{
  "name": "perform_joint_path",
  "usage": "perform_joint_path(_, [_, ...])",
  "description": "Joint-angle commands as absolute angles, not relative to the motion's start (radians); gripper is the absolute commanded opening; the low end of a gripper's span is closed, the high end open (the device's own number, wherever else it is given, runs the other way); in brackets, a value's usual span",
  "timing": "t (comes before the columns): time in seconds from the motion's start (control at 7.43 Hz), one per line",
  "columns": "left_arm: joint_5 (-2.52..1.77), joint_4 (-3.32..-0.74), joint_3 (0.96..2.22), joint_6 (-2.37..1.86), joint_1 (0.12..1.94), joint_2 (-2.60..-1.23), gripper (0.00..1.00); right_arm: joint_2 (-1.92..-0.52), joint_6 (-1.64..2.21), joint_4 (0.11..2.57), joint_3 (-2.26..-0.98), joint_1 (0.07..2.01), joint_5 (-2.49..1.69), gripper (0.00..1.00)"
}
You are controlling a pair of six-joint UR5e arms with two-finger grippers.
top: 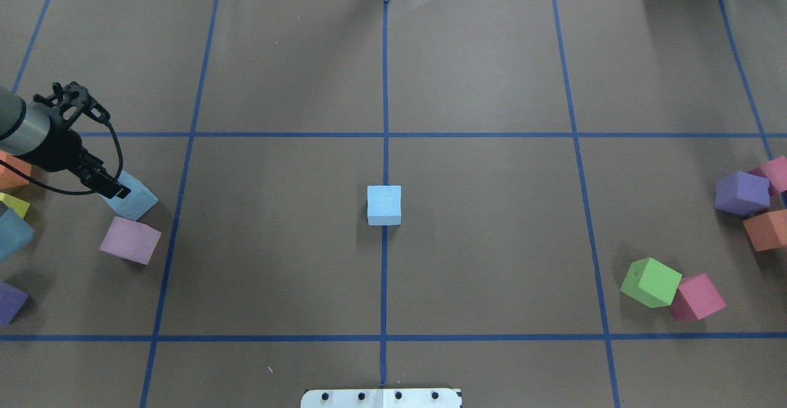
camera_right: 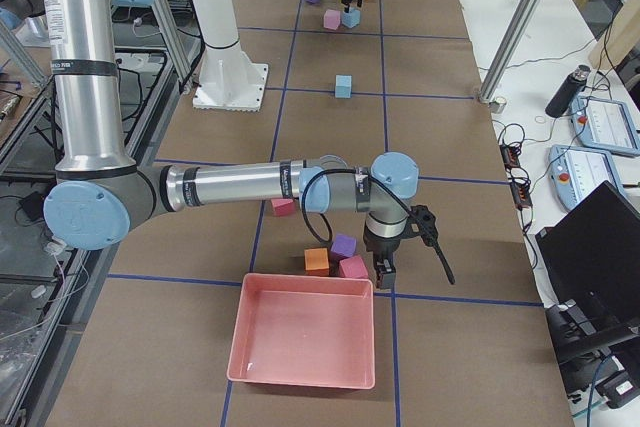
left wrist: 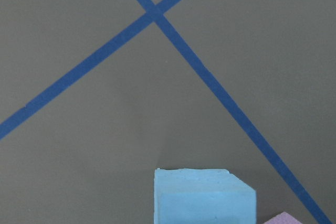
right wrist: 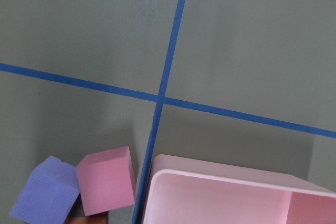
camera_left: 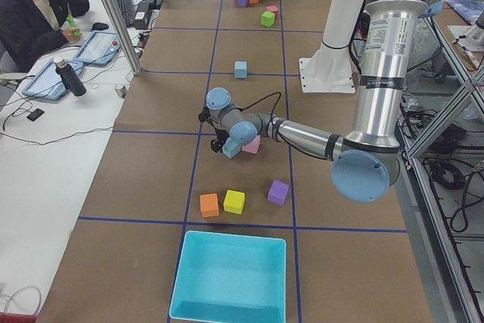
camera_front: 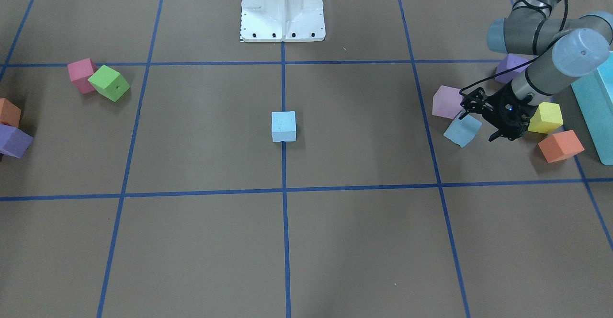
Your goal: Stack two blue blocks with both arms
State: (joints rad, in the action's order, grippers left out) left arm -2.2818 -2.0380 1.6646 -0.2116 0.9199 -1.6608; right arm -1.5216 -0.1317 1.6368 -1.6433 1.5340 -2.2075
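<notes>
One pale blue block lies alone at the table's centre on the blue tape line, also seen in the front view. The second blue block lies turned at the table's left side, next to a light pink cube. My left gripper reaches down at this block's edge; the block fills the bottom of the left wrist view, where no fingers show. I cannot tell whether the jaws are open or shut. My right gripper hovers by the pink tray; I cannot tell its state.
A turquoise box and yellow, orange and purple cubes crowd around the left arm. Green, magenta, purple and orange cubes lie on the right. The pink tray sits at that end.
</notes>
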Motion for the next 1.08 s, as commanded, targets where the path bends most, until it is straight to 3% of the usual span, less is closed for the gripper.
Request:
perform_joint_path(0.0, [-2.270, -2.042, 1.664, -0.245, 0.896, -1.660, 0.98, -1.522, -0.129, 1.637, -1.643, 1.534, -2.207, 1.00])
perform_joint_path(0.94, [-2.229, -2.048, 1.615, -0.247, 0.865, -1.672, 0.97, -1.522, -0.126, 1.637, -1.631, 1.532, -2.207, 1.00])
